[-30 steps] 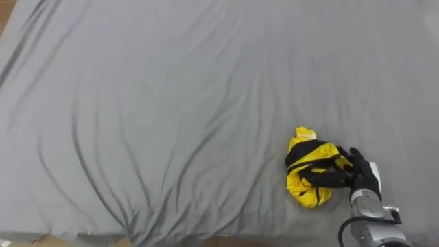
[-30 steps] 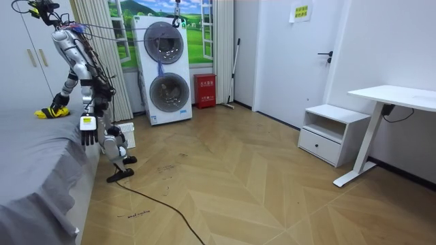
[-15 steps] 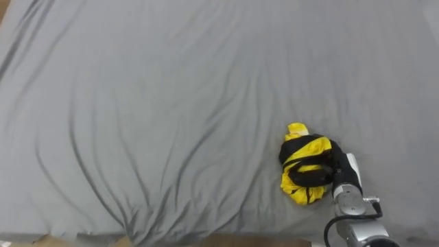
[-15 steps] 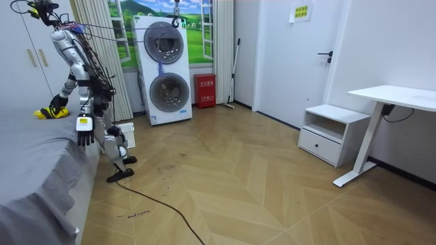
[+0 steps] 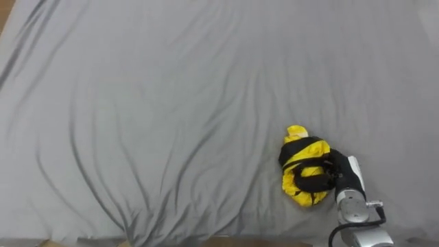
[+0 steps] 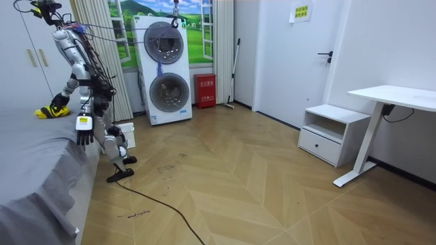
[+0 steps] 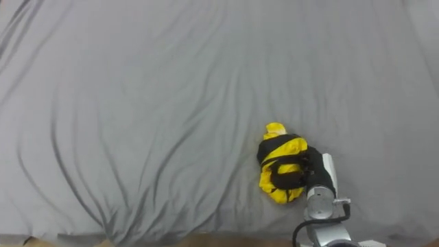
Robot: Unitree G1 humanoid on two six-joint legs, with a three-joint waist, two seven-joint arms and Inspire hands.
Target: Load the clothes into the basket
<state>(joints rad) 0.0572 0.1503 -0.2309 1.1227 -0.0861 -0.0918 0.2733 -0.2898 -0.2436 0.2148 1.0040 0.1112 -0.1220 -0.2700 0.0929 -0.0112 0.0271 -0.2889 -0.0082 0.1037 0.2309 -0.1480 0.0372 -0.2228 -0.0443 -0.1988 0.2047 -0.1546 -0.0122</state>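
Note:
A crumpled yellow and black garment [image 5: 300, 159] lies on the grey bed sheet [image 5: 171, 103] near the bed's front edge, at the lower right. My right hand [image 5: 348, 180] comes in from below, and its dark fingers are pressed into the cloth on the garment's right side. The right eye view shows the same garment [image 7: 276, 156] and right hand [image 7: 322, 177]. In the room view I stand bent at the bedside with the garment [image 6: 48, 111] before me. My left hand [image 6: 84, 134] hangs at my side with straight fingers, holding nothing.
The wrinkled sheet stretches wide to the left and far side. In the room view, a white basket-like box [image 6: 127, 135] sits on the floor by my legs. Stacked washing machines [image 6: 165, 71], a white nightstand [image 6: 332, 133] and a desk [image 6: 395, 99] stand further off.
My right hand turned on edge and its fingers pressed into the garment, which bunched up and shifted slightly left. The left hand stayed hanging.

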